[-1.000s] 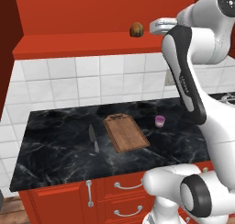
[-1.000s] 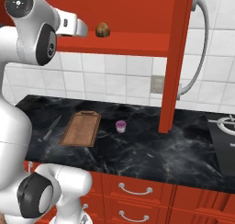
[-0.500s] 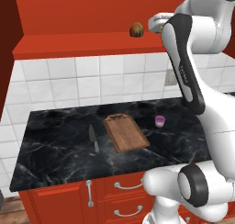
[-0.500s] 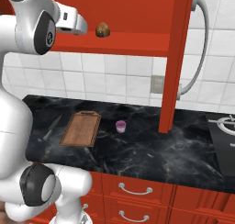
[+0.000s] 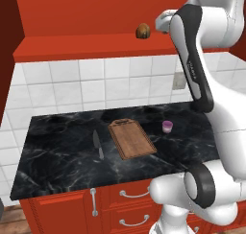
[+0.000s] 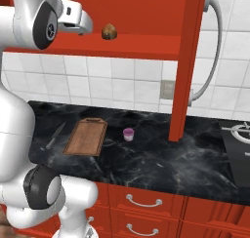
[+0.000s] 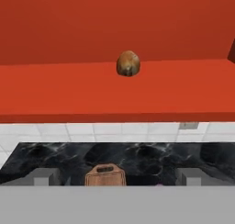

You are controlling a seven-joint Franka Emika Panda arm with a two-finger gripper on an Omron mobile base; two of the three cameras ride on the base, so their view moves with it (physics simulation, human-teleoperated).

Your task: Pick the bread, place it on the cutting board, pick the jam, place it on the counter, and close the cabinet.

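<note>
Bread (image 5: pixel 142 31): on cabinet (image 5: pixel 86 46) shelf, unpicked. Jam (image 5: pixel 166 126): on desk (image 5: pixel 57 156), at board's (image 5: pixel 132 139) 3 o'clock. Pincer (image 7: pixel 117 181): apart, empty. Cabinet open.

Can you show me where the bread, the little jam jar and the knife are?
bread (image 7: pixel 128 64): hand view, its rounded front.
jam (image 5: pixel 166 126): left base view, the jar's side.
knife (image 5: pixel 97 144): left base view, mid-blade.

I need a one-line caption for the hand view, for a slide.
Hand view: bread sits on the red cabinet shelf, above the counter and the cutting board.
</note>
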